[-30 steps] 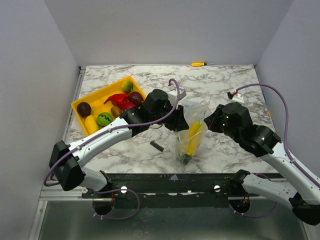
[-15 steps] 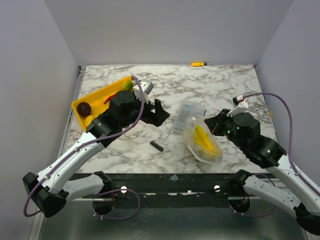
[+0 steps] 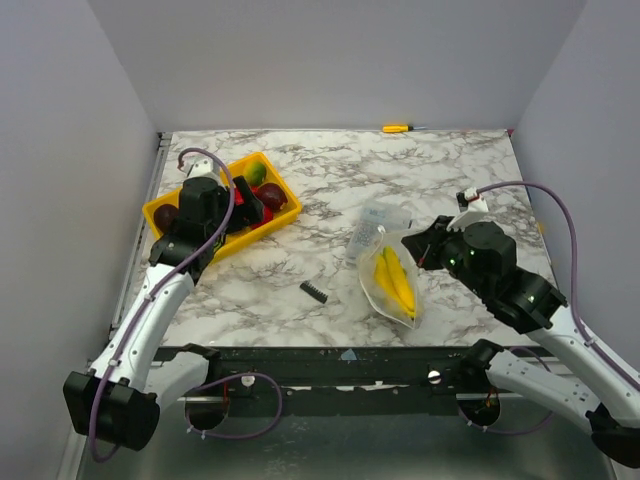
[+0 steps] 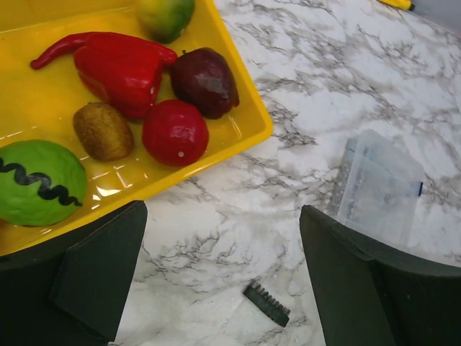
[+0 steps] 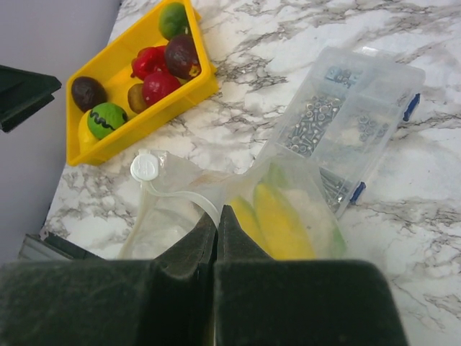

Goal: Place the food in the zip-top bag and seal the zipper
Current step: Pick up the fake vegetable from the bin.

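Left end effector [image 3: 245, 200] hangs over the yellow tray [image 3: 272, 222], released, fingers spread wide with nothing between them.

Food in the tray:
- red pepper [image 4: 119, 65]
- dark purple piece [image 4: 205, 81]
- red round piece [image 4: 175, 132]
- brown piece [image 4: 102, 130]
- green piece with a black wavy line [image 4: 39, 180]
- green-yellow piece [image 4: 166, 14] at the tray's far corner

Zip-top bag [image 3: 390, 275] hangs above the marble surface [image 3: 450, 170], right of the tray and well apart from it. Two yellow pieces [image 3: 393, 282] lie lengthwise inside it.

Right end effector [image 5: 217, 216] is clenched on the bag's rim at the zipper [image 5: 184, 191], on the side away from the tray. Cannot tell whether the zipper is pressed shut.

A clear box of screws [image 5: 346, 108] sits right of the tray, on the surface behind the bag. A small black ridged part [image 3: 314, 291] lies between the tray and the bag.
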You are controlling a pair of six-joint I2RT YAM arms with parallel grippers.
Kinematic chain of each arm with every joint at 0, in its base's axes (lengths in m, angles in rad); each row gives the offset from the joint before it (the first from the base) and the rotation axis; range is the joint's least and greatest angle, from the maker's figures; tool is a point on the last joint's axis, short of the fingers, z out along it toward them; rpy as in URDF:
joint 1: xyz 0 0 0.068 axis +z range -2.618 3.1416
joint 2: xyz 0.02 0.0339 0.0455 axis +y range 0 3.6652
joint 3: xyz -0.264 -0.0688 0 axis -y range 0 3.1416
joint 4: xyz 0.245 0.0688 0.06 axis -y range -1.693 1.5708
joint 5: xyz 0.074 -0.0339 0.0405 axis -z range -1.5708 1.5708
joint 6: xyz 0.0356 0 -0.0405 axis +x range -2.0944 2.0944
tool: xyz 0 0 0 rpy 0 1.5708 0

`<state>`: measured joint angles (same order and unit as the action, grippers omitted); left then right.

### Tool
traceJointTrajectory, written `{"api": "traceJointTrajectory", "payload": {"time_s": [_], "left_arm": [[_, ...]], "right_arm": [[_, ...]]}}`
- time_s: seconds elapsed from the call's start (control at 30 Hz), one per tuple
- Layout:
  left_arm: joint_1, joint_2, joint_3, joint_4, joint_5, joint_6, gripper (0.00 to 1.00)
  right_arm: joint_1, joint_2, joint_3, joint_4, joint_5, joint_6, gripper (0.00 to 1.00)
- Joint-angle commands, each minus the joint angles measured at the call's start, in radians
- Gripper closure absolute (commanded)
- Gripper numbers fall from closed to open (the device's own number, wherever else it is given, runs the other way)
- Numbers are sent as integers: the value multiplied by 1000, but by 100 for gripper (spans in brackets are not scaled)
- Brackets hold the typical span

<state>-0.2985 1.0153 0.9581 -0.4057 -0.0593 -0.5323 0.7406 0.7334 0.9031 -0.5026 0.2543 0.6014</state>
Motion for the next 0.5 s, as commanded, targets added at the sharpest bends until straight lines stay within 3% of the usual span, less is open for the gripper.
{"api": "traceJointTrajectory", "payload": {"time_s": [0.0,0.17,0.3,0.47], "left_arm": [[105,32,-9,-6,-15,-89,11],[179,189,73,-33,-50,-240,11],[205,309,83,43,-58,-411,12],[214,495,223,44,-93,-463,15]], "right_arm": [[4,23,20,42,-49,-23,100],[4,48,45,5,-26,-14,100],[4,54,58,-15,-34,-13,100],[4,45,43,-8,-33,-8,100]]}}
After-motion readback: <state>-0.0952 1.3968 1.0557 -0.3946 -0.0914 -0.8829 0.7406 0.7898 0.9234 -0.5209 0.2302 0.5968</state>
